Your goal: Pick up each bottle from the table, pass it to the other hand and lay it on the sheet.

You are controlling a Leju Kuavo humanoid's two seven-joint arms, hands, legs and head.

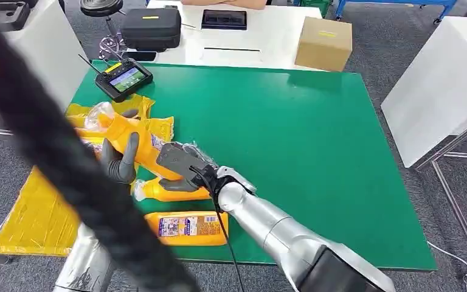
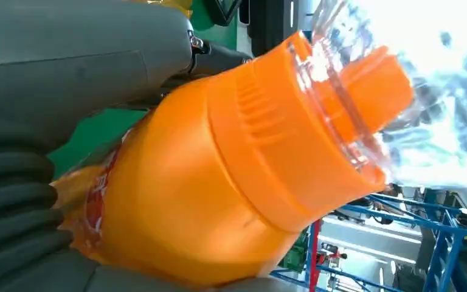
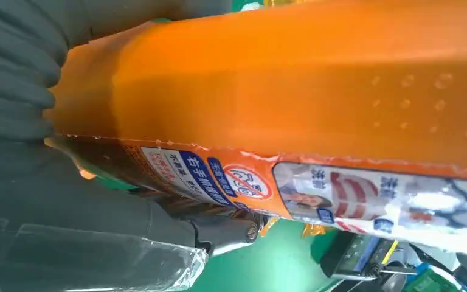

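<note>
Head view: both hands (image 1: 119, 163) (image 1: 185, 170) grip one bottle (image 1: 135, 145).

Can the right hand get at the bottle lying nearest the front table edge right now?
Probably not: the right hand already grips the raised orange bottle together with the left hand. The front bottle itself lies uncovered beside the right forearm.

remote controller (image 1: 123, 79) on green mat | black case (image 1: 152, 27) | tablet (image 1: 224, 19) | cardboard box (image 1: 323, 43)

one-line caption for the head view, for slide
Mid-handover: both the left hand and right hand grip an orange bottle above the green table.
</note>
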